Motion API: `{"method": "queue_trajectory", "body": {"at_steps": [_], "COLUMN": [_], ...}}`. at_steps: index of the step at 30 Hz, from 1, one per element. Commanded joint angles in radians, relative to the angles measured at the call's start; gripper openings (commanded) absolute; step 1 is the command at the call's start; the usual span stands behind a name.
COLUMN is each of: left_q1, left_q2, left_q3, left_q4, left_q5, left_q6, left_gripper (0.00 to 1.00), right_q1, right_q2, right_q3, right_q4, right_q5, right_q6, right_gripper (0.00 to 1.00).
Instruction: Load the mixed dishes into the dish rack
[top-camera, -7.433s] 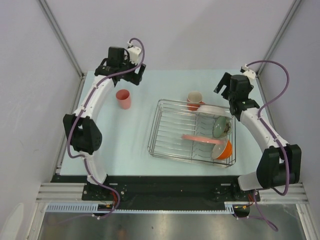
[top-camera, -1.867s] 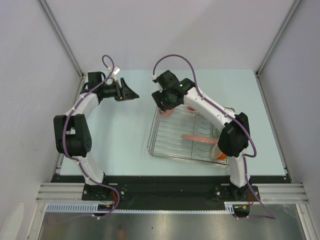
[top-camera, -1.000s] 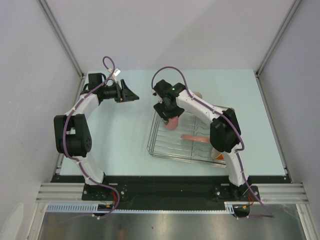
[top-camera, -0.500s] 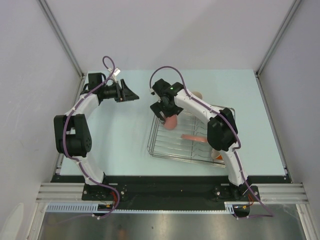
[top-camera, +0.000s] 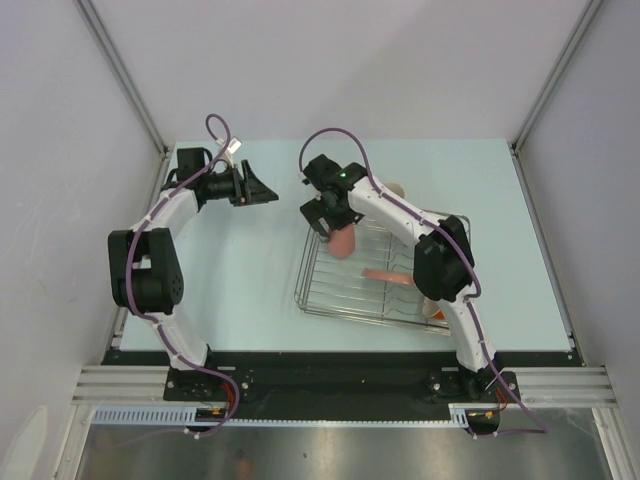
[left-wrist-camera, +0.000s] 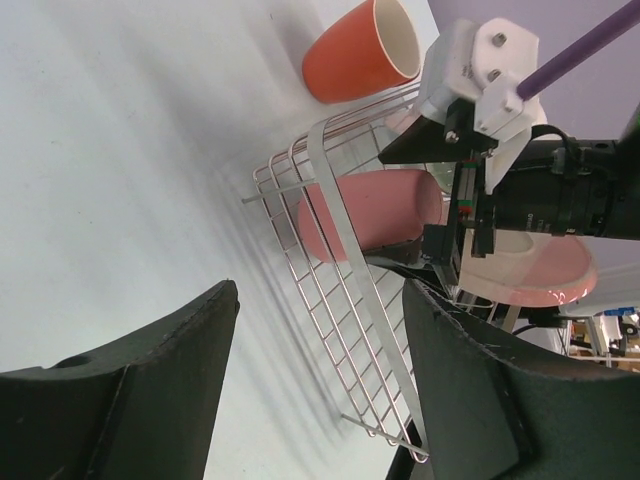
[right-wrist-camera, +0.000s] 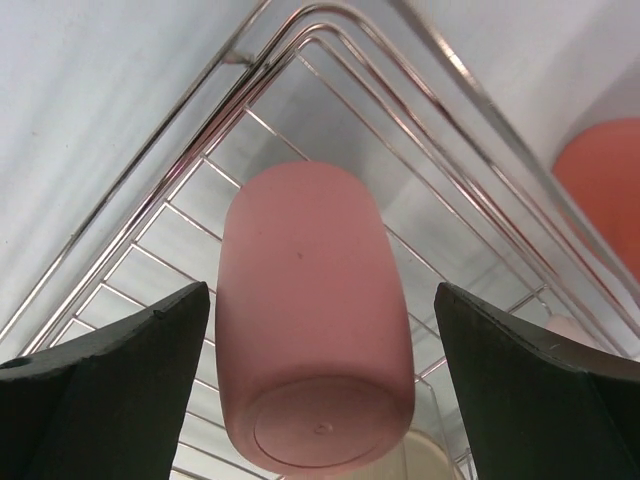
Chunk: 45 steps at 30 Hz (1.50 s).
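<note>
jaws of right gripper (top-camera: 328, 218) spread wide, clear gap each side of pink tumbler (right-wrist-camera: 315, 340), no grip; tumbler standing upside down on wire floor of dish rack (top-camera: 345, 300), far-left corner, base toward wrist camera; orange mug (left-wrist-camera: 355, 55) on table (top-camera: 240, 270) just outside rack's far side; pink-and-cream plate (top-camera: 390, 275) on edge further right in rack; left gripper (left-wrist-camera: 320, 390) open, empty, above table left of rack, touching nothing

The pink tumbler (right-wrist-camera: 310, 320) stood upside down in the far-left corner of the silver wire dish rack (top-camera: 330, 285), the orange mug (left-wrist-camera: 350, 60) just outside it.
</note>
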<state>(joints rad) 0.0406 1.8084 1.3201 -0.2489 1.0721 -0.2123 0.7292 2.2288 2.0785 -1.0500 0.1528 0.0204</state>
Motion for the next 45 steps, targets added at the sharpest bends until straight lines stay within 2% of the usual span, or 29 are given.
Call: {"method": "queue_trajectory", "body": {"at_steps": [1,13,15,16,18,19,20,24,29,33,39,45], "left_q1": [0.002,0.004,0.004,0.002,0.004,0.004,0.001,0.002,0.004,0.004,0.004,0.004], "left_q2": [-0.046,-0.055,-0.057,-0.057,-0.058,-0.057,-0.057,-0.060,-0.060,-0.060,-0.054,-0.061], "left_q3": [-0.001,0.011,0.011,0.013,0.016,0.016,0.022,0.030,0.025,0.028,0.033,0.033], "left_q4": [0.023,0.007,-0.001,-0.003,-0.006,-0.007,-0.012,-0.026,-0.026,-0.030,-0.032,-0.046], "left_q5": [0.022,0.019,0.015,0.014,0.017,0.015,0.017,0.017,0.014,0.009,0.011,-0.006], "left_q6": [0.001,0.013,0.022,0.024,0.025,0.025,0.027,0.039,0.039,0.050,0.047,0.060], "left_gripper": [0.72,0.72,0.72,0.72,0.72,0.72,0.72,0.72,0.72,0.72,0.72,0.71], "right_q1": [0.006,-0.023,-0.076,-0.100,-0.166,-0.189,-0.226,-0.254,-0.270,-0.287,-0.292,-0.304], "right_q2": [-0.081,-0.193,-0.237,-0.257,-0.351,-0.372,-0.379,-0.235,-0.155,-0.127,-0.078,0.000], "right_q3": [0.068,0.114,0.101,0.072,-0.103,-0.156,-0.193,-0.138,-0.127,-0.120,-0.120,-0.103], "right_q4": [-0.004,-0.056,-0.004,0.089,0.248,0.381,0.421,0.406,0.439,0.443,0.436,0.443], "right_q5": [0.053,0.111,0.143,0.151,0.133,0.119,0.110,0.122,0.090,0.067,0.070,0.051], "right_q6": [-0.017,-0.014,0.030,0.045,0.067,0.075,0.084,0.081,0.085,0.104,0.119,0.136], "right_gripper": [1.00,1.00,1.00,1.00,1.00,1.00,1.00,1.00,0.99,0.92,0.88,0.78]}}
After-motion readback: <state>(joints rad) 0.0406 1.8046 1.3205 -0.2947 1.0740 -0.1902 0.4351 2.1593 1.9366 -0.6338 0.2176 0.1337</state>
